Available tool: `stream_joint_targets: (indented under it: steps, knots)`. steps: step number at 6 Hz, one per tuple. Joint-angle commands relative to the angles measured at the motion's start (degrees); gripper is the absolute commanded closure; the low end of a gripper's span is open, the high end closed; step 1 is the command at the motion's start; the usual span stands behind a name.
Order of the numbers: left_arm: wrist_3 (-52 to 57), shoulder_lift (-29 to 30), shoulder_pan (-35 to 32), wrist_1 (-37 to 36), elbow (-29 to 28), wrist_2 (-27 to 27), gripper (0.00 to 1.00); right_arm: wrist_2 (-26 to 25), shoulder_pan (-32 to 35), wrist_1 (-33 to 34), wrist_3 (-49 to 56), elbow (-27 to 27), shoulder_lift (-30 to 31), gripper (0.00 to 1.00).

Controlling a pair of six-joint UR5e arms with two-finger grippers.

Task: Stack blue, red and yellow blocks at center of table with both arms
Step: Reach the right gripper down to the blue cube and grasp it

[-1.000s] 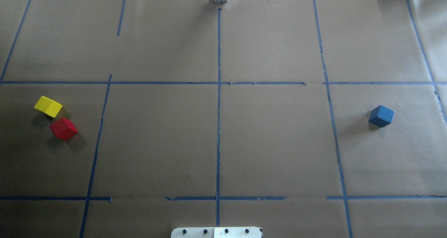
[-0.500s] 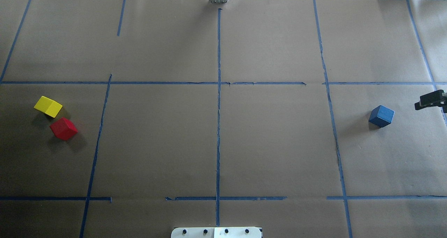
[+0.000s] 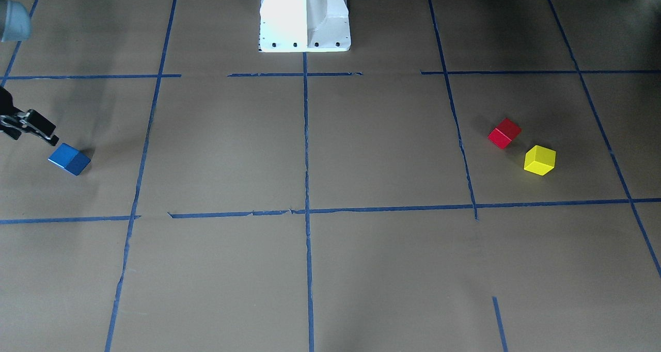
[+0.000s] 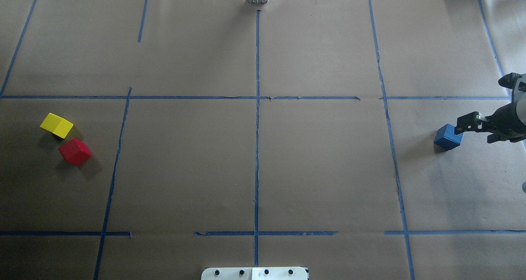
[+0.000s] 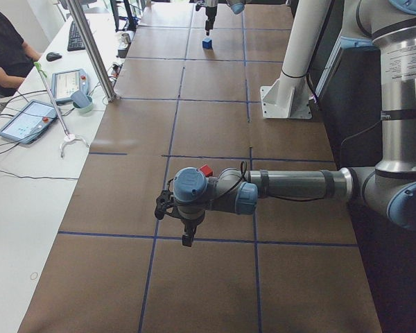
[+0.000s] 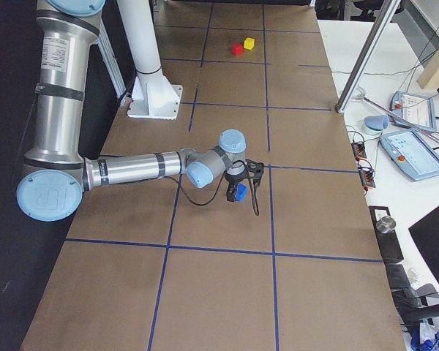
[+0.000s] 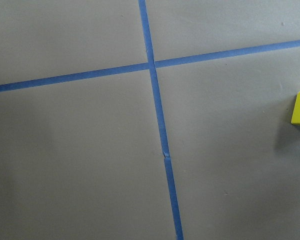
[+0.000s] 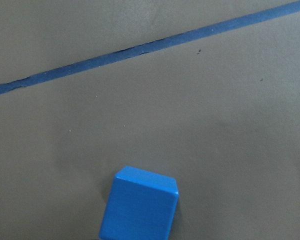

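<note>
**A:** Where is the blue block (image 4: 448, 137)?

**B:** It sits on the brown table (image 4: 320, 169), at the right side of the overhead view. It is in the middle row of the squares made by the blue tape lines (image 4: 257, 107). Nothing grips it.

**A:** And the right gripper (image 4: 464, 123)?

**B:** It comes in from the right edge of that view. Its tip is just beside the upper right corner of the block. Its jaws are spread.

**A:** The other two blocks?

**B:** They are at the far left of the overhead view. The yellow block (image 4: 56, 125) is just above the red block (image 4: 74, 151). They are close, but a small gap shows between them.

**A:** The left gripper (image 5: 187, 236)?

**B:** Only the left side view shows it. It points down over the table, below the red block in that picture. It is open. The centre squares hold no block.
</note>
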State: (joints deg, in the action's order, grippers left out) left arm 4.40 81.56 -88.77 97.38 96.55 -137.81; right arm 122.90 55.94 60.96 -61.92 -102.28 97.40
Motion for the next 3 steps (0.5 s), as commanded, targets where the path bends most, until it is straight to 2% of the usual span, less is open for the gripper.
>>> stream_joint_targets:
  steps: [1,3]
  knots:
    - [0.0,0.0,0.0,-0.1,0.0,0.0,0.00,-1.4,-2.1,-0.1,-2.0,4.3,-3.8,0.00]
    - [-0.1,0.0,0.0,0.0,0.1,0.0,0.00,-1.4,-2.7,-0.1,-2.2,5.8,-5.3,0.00]
